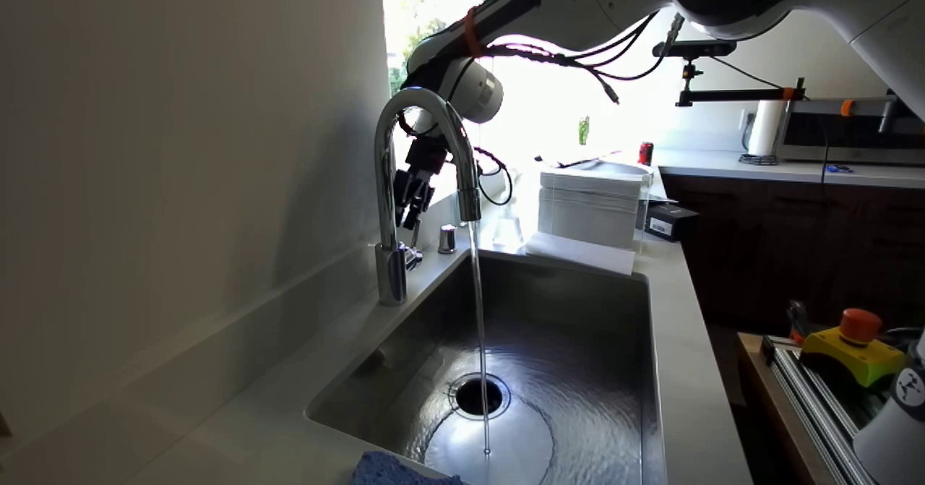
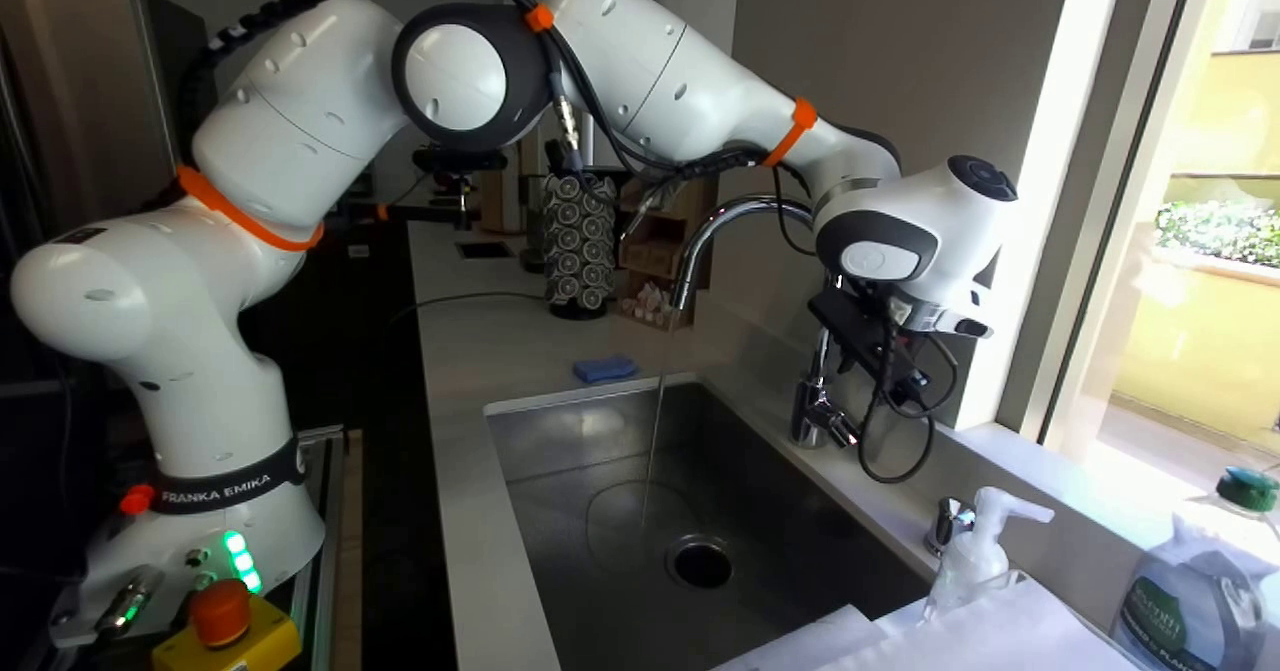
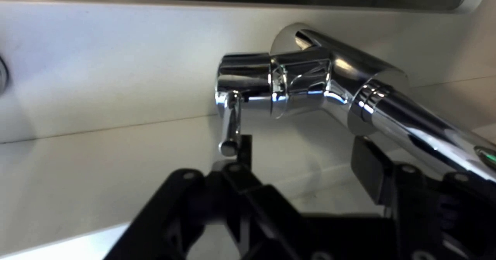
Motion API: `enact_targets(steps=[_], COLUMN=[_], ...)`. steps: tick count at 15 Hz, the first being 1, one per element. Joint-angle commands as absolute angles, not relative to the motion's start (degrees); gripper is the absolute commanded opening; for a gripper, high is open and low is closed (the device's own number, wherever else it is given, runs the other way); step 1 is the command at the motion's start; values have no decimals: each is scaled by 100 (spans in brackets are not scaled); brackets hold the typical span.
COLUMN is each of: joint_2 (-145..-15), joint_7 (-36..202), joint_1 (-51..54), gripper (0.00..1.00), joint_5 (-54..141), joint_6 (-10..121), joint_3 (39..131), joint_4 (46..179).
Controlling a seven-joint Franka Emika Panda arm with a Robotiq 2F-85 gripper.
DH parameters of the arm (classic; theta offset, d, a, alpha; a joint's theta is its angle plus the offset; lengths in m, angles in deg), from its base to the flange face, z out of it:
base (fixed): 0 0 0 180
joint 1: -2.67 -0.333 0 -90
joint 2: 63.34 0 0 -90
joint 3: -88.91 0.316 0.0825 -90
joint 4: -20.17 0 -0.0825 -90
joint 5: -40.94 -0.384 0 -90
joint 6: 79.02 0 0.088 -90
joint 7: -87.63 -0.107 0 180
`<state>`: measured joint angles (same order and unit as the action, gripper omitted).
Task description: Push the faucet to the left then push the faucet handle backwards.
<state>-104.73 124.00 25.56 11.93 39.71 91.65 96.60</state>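
The faucet (image 1: pixel 384 181) stands at the sink's back edge, its arched spout over the sink with water running down. It also shows in an exterior view (image 2: pixel 697 243), and its shiny base shows in the wrist view (image 3: pixel 343 64). The faucet handle (image 3: pixel 231 122) is a thin lever on the side knob, pointing toward my gripper in the wrist view. My gripper (image 3: pixel 304 157) is open and empty. Its left finger is right beside the lever's tip; I cannot tell if they touch. Its right finger is near the stem. In an exterior view the gripper (image 1: pixel 406 214) is behind the stem.
The steel sink (image 1: pixel 654 369) lies in front of the faucet, with a wall behind. A blue sponge (image 2: pixel 605 368) lies at the sink's end. A soap pump (image 2: pixel 972 556), a detergent bottle (image 2: pixel 1190 581) and a white stack (image 1: pixel 589 207) stand beyond the other end.
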Motion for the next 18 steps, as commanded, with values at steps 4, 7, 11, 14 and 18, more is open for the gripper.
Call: enact_targets(steps=[4,7,11,14,18], joint_2=[-10328,-10347,-10380,-10399,-10452], joint_7=[12100,12036,12048,12082,12103], joint_1=[2514,2531,2567,2572,2582], gripper=[100,100,100,92,86], joint_5=[1505,1594,1584,1569,1555], joint_6=[4064,4058,4023,4017,3960], joint_3=[9068,9029,9041,9067,9103], joint_4=[9797,9814,9838,9820,9781])
